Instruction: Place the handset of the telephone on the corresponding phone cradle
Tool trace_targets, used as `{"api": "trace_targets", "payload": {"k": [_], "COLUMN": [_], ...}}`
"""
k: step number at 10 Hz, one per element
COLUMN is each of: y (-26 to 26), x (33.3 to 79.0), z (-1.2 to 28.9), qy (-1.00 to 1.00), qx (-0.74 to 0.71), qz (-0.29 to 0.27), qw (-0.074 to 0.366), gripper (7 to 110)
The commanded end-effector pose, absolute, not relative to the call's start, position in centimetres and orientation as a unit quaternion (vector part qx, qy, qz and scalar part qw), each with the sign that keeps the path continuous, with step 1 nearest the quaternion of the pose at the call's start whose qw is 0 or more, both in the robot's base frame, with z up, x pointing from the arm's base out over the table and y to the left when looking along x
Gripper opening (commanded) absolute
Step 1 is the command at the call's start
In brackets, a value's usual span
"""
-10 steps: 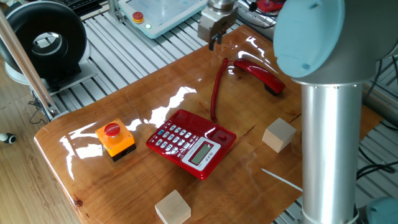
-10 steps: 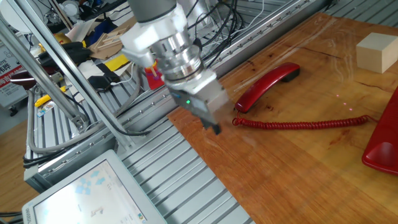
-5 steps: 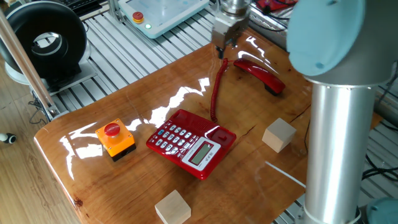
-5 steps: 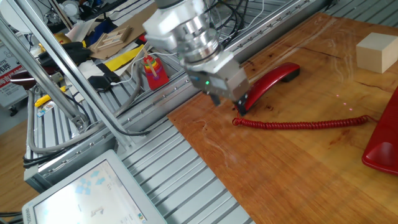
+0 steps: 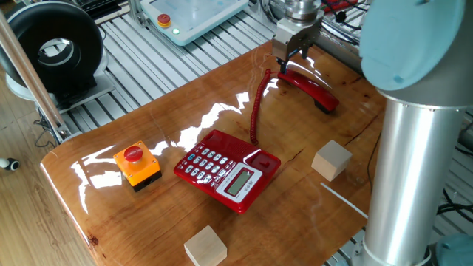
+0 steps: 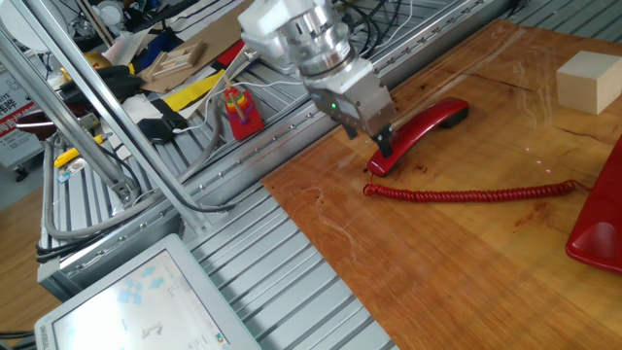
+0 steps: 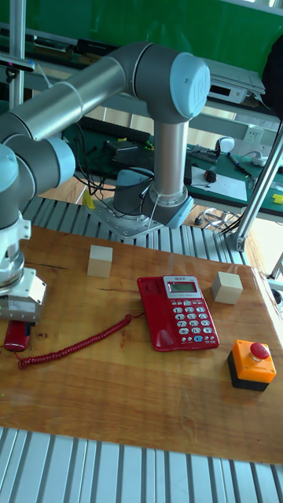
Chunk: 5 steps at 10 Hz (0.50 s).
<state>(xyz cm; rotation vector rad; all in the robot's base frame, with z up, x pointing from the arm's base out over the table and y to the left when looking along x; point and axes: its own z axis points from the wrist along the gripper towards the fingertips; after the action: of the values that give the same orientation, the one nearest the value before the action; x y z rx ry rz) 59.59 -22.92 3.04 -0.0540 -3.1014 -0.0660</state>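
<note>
No legible brand shows on the telephone [image 5: 228, 170]; its grey screen and the label above it are too small to read. The handset [image 5: 307, 88] lies off the base near the far edge of the table [image 5: 148, 133], well apart from the phone, joined to it by one red coiled cord [image 5: 256, 107] stretched across the wood. The phone cradle [image 7: 156, 316] sits bare along the strip beside the keypad. The gripper [image 5: 294, 55] stands right over the cord end of the handset, its dark fingers [image 6: 385, 143] down at that end with the jaws parted either side of it; whether the pads actually touch the plastic I cannot make out. In the tall view most of the handset is hidden behind the gripper body, with only a red tip [image 7: 16, 334] poking out below. The big arm column blocks the right side of the table in one fixed view. Counting up: one phone, one handset, two plain wooden blocks [image 5: 331, 159] [image 5: 205, 246], and one orange box with a red round button [image 5: 137, 164]. Off the table, a screen-topped device [image 5: 185, 18] is cut off at the frame edge.
</note>
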Motion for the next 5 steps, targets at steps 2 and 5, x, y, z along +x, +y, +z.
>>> {"api": "trace_targets", "payload": {"k": [2,5], "y": [-24.9,-21.4], "x": [62.0,60.4], "z": [4.2,3.9], "qy": [-0.995,-0.994], "qx": [-0.08,-0.1], "qz": [-0.012,-0.032], "qw": [-0.053,-0.041], "gripper": [110,110]}}
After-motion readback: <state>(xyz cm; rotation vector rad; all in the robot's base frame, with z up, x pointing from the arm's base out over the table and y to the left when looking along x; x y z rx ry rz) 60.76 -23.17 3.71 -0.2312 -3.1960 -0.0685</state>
